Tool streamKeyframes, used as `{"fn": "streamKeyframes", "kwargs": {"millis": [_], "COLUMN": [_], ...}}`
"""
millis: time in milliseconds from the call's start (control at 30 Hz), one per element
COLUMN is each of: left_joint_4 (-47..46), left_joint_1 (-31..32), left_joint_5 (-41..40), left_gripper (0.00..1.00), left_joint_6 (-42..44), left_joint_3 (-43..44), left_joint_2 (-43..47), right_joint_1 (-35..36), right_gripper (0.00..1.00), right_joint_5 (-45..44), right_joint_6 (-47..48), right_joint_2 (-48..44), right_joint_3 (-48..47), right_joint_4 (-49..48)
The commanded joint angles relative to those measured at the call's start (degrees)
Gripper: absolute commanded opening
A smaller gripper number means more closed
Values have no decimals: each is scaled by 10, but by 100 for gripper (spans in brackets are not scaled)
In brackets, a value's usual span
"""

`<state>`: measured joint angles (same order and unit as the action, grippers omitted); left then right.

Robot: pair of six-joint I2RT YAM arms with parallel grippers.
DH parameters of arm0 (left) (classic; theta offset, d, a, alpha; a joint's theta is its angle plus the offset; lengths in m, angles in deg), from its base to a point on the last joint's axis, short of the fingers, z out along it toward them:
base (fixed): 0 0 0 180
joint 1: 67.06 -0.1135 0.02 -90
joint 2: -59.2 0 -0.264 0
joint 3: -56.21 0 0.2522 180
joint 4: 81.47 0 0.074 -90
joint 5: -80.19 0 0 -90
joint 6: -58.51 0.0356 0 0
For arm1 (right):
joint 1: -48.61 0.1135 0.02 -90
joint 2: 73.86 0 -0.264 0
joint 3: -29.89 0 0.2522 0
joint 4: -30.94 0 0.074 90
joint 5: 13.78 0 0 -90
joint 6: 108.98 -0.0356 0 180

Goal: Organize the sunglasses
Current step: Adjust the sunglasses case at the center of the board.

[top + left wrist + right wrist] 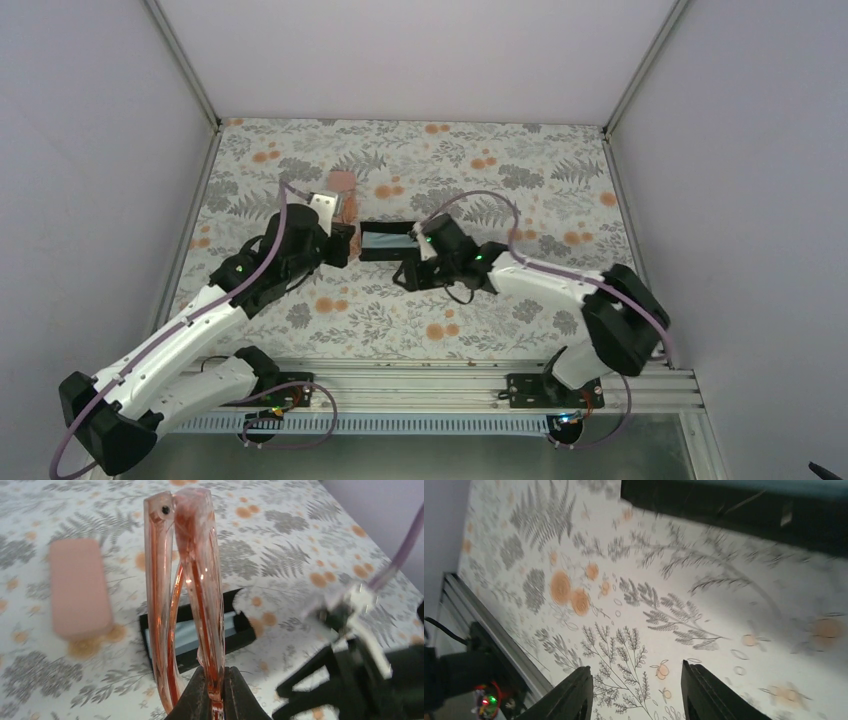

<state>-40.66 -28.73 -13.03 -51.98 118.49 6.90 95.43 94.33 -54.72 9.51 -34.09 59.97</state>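
Note:
My left gripper [216,676] is shut on the pale orange-pink sunglasses [197,555]. They are folded, stand upright out of the jaws and are held above the table. Just beyond them lies an open black case [243,632] with a light-blue cloth [186,639] inside. In the top view the left gripper [343,246] is at the left end of this case [385,254]. My right gripper [634,672] is open and empty, over bare table just in front of the case [734,507]; in the top view it [408,276] is at the case's near right. The dark brown sunglasses are out of view.
A closed pink case [80,587] lies on the flowered table beyond and left of the black case; in the top view it [343,181] is partly hidden behind the left wrist. The right arm [360,630] is close on the right of the left wrist view.

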Motion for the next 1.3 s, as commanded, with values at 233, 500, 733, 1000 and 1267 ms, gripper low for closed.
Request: {"fn": "streamKeyframes", "kwargs": {"millis": [233, 500, 733, 1000, 1267], "left_joint_4": [21, 16, 7, -8, -15], "left_joint_1": [-25, -26, -28, -31, -41], "left_joint_5": [-27, -11, 5, 21, 96], "left_gripper": [2, 2, 2, 2, 2], "left_joint_6": [-64, -59, -55, -53, -39], "left_joint_3": [-12, -17, -13, -15, 4], "left_joint_2": [22, 9, -22, -49, -114], "right_joint_1": [45, 7, -39, -79, -94], "right_gripper": [42, 35, 17, 15, 18], "right_joint_5": [-101, -158, -171, -181, -174], "right_joint_6": [-37, -23, -5, 21, 53], "right_joint_2": [170, 202, 230, 269, 317], "right_joint_3": [-57, -57, -61, -107, -181], "right_joint_4": [-61, -53, -60, -67, -70]}}
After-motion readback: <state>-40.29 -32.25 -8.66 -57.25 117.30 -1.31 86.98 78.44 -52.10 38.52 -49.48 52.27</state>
